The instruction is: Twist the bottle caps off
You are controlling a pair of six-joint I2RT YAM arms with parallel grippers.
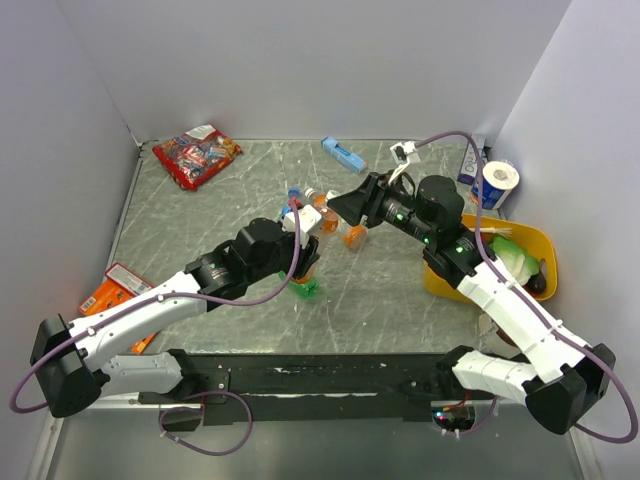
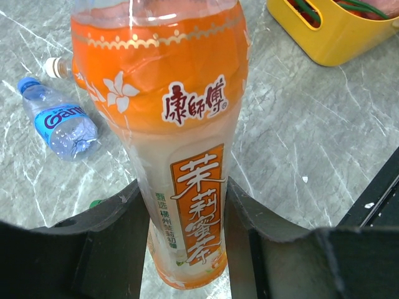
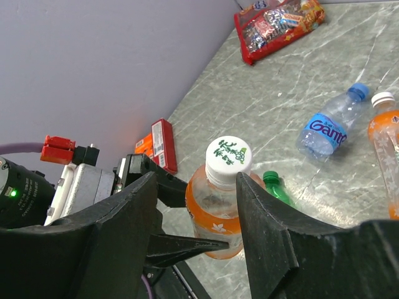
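Left tool [image 2: 185,193] pinches the orange bottle [image 2: 162,81] low, bracing it upright over the table [image 2: 299,143]; right tool [image 3: 196,180], jaws spread, straddles its white cap [image 3: 228,156], looks set to close and twist.

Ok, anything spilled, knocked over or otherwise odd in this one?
No spill shows. The blue-label bottle, a second orange bottle and the green bottle lie on their sides; the gripped orange bottle stands upright.

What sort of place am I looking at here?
Probably a robot test bench: two arms bolted to a marble-look table, plain walls boxing it in, bottles and a snack bag scattered as practice props.
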